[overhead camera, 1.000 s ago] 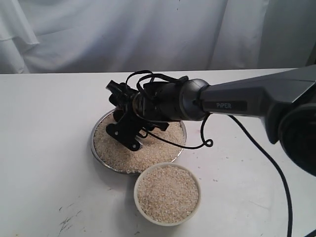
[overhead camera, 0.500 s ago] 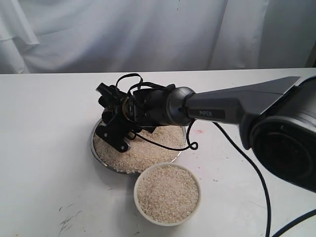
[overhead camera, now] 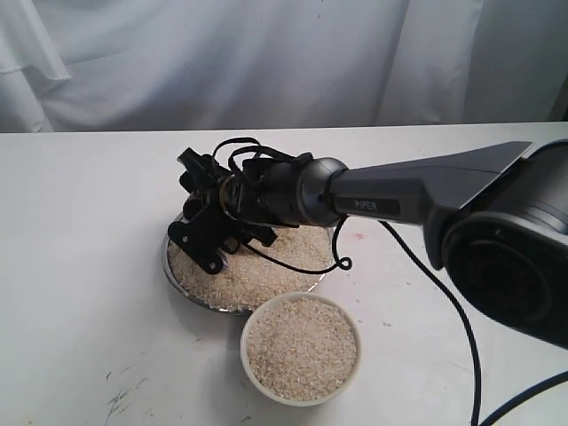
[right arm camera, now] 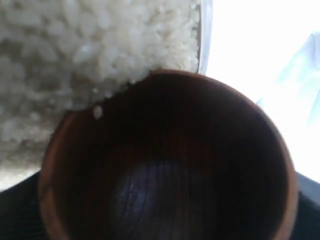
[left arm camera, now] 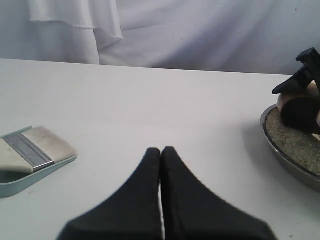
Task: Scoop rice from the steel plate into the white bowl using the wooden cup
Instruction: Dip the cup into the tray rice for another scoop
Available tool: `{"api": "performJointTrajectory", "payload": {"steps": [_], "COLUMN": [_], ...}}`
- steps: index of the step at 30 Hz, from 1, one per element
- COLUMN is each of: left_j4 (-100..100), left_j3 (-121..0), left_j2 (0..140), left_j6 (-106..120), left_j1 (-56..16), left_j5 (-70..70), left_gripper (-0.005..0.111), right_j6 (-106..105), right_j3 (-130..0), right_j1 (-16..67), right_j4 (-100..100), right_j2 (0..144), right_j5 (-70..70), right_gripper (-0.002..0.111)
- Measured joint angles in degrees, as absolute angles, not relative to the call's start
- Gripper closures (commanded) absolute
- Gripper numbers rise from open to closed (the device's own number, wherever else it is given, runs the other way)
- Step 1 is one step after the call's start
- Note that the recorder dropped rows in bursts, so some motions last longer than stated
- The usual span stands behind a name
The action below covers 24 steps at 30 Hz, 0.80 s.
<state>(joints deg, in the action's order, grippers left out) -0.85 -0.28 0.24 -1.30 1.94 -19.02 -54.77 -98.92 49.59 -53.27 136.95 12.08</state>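
1. Nearest, the left hand (left arm camera: 161, 162) is parked well above the bench (overhead camera: 80, 222) with its fingers pressed together, gripping nothing. A flat brush (left arm camera: 37, 147) lies apart from it.
2. The white bowl (overhead camera: 245, 348) sits just in front of the steel plate (overhead camera: 206, 304). It is close to it, perhaps touching, and already filled nearly to the rim with grains.
3. The plate carries a broad bed of rice (overhead camera: 271, 266), thinner toward the rim.
4. Over the plate's left part, the right hand (overhead camera: 211, 235) clamps the wooden cup (right arm camera: 165, 165) by its sides. One lip of the cup presses against the rice, and the dark inside looks empty but for a grain on the rim.
5. The cup appears tipped well off upright. Its long axis seems to lie closer to level than vertical, with the mouth turned back toward the right wrist, but the exact angle cannot be told.
6. To scoop well, I judge the lower lip should dig under the grains and push into the deeper bed. It should stay off the rim, so grains do not spill onto the bench.
7. The mouth should then roll upward before lifting, and travel level to the bowl, which has little room left.
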Motion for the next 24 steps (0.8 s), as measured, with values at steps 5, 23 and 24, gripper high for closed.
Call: {"api": "performJointTrajectory", "payload": {"steps": [5, 23, 24], "left_j4": [-0.9, -0.9, -0.9], "left_j3": [-0.3, -0.3, -0.3], "left_j2": [0.2, 0.2, 0.2], "left_j6": [-1.3, -1.3, -1.3], "left_j1": [1.9, 1.9, 1.9], "left_j5": [-19.0, -19.0, -19.0], "left_gripper": [0.107, 0.107, 0.107], "right_j6": [-69.8, -101.4, -101.8], "right_j3": [-99.1, -100.3, -100.3], "right_j1": [49.6, 46.6, 46.5], "right_j4": [-38.9, -0.5, 0.0], "right_j2": [137.0, 135.8, 135.8], "right_j5": [15.0, 25.4, 25.9], "right_gripper": [0.108, 0.108, 0.108]}}
